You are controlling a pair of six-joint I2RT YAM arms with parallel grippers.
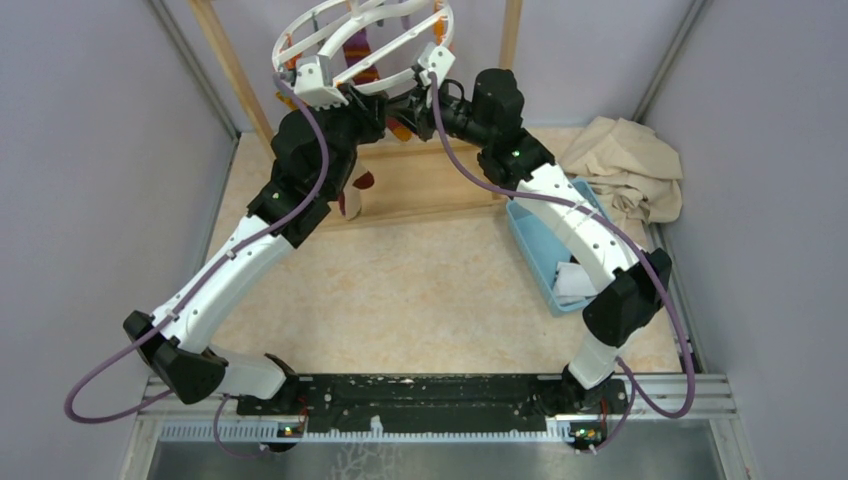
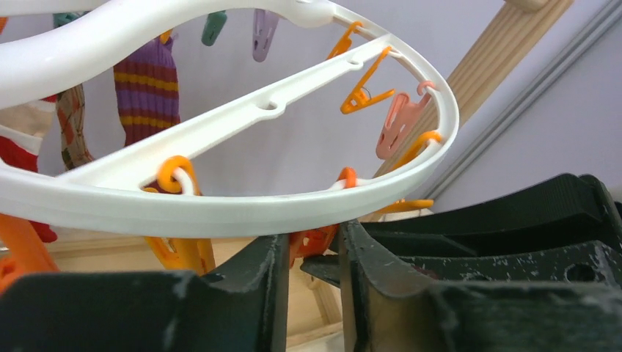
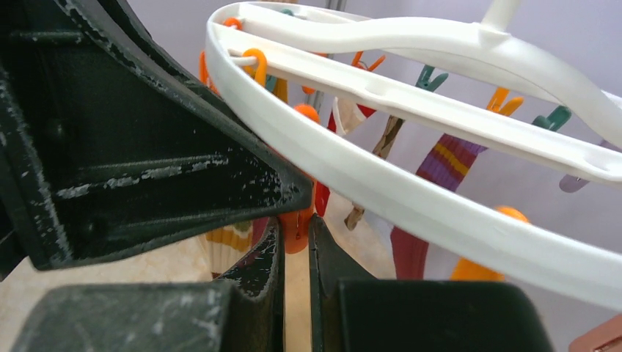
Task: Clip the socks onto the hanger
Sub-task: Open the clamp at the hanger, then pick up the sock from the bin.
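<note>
The white ring hanger (image 1: 365,35) hangs from the wooden frame at the back, with orange and teal pegs. Several socks hang on it: a purple striped one (image 2: 147,88), a brown-diamond one (image 2: 73,125) and a red one (image 2: 15,158). Both grippers are raised just under the ring's near rim. My left gripper (image 2: 315,246) has its narrow jaws round an orange peg (image 2: 319,240). My right gripper (image 3: 295,231) pinches the bottom of an orange peg (image 3: 297,224), right beside the left gripper's tip. A yellow-and-white striped sock (image 3: 227,249) hangs below, also in the top view (image 1: 355,195).
The light wooden pole frame (image 1: 225,70) and its base board (image 1: 430,180) stand at the back. A blue bin (image 1: 545,250) with something white in it sits at the right, under the right arm. A big beige cloth (image 1: 625,165) lies at the back right.
</note>
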